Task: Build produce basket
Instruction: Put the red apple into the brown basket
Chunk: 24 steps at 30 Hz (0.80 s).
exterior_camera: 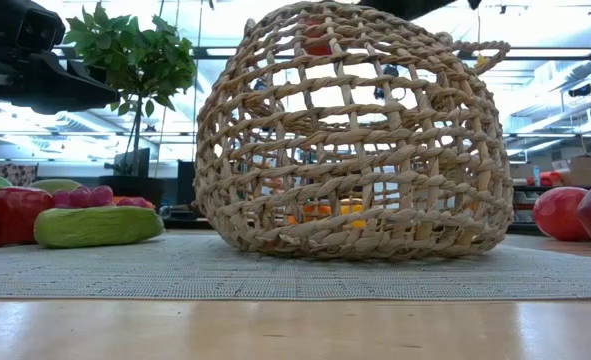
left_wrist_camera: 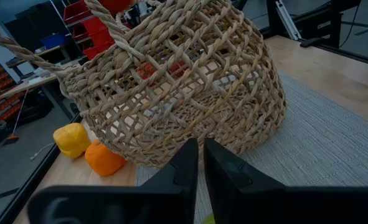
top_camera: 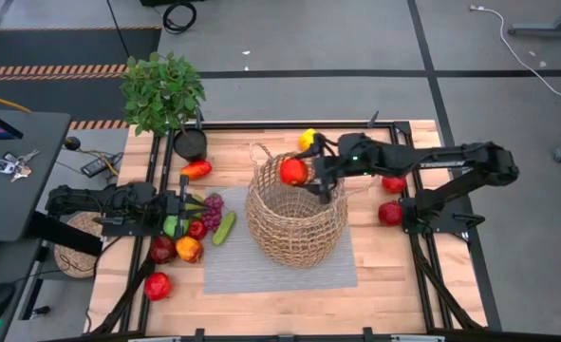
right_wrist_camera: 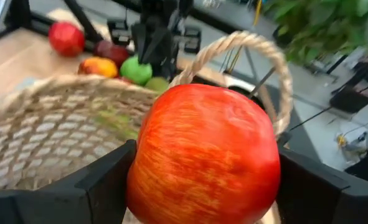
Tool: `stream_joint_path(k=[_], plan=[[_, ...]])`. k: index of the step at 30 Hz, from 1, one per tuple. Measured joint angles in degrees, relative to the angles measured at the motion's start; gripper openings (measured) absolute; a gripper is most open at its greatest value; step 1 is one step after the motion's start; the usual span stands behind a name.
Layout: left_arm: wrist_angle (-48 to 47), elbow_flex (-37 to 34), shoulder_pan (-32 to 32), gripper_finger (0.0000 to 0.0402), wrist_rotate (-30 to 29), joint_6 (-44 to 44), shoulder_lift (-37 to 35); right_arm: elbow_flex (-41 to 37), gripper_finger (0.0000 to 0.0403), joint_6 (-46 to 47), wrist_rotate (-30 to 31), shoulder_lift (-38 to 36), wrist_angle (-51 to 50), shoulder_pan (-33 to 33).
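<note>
The tan wicker basket (top_camera: 294, 223) stands by its base on a grey mat (top_camera: 233, 271) in the middle of the table. Above its far rim, beside a loop handle (right_wrist_camera: 246, 46), hangs a red apple (top_camera: 293, 172), with my right gripper (top_camera: 301, 175) shut on it. My left gripper (top_camera: 181, 203) waits shut at the table's left, over a cluster of produce: purple grapes (top_camera: 212, 207), a cucumber (top_camera: 224, 228), a green apple (top_camera: 172, 226) and red apples (top_camera: 162, 249). In the left wrist view its shut fingers (left_wrist_camera: 193, 168) point at the basket (left_wrist_camera: 184, 87). My right gripper pinches the red apple by two opposite sides (right_wrist_camera: 139, 186) between its two fingers (right_wrist_camera: 106, 183). The fingers reach in from the table's right, slanting slightly down. The apple is lifted clear, above the basket's opening at its far rim.
A potted plant (top_camera: 163, 92) stands at the far left corner, with a red-orange pepper (top_camera: 196, 170) near it. A yellow bell pepper (top_camera: 307, 140) lies behind the basket. Two red apples (top_camera: 390, 213) lie on the right, and one more (top_camera: 157, 285) at the near left.
</note>
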Motion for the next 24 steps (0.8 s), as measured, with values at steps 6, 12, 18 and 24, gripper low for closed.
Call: stream_joint_path(k=[6, 12, 18, 24], plan=[[0.0, 0.0, 0.0, 0.0031, 0.0, 0.0, 0.0, 8.4, 0.0328, -1.7, -3.1, 7.9, -7.7, -0.2], [0.0, 0.0, 0.0, 0.0036, 0.0, 0.0, 0.0, 15.0, 0.0328, -5.6, -4.4, 15.6, -14.4, -0.2], [0.0, 0.0, 0.0, 0.0029, 0.0, 0.0, 0.0, 15.8, 0.0328, -6.8, -5.4, 20.3, -18.7, -0.1], [0.0, 0.0, 0.0, 0.0031, 0.0, 0.0, 0.0, 15.8, 0.0328, -6.7, -7.8, 24.4, -20.4, -0.1]])
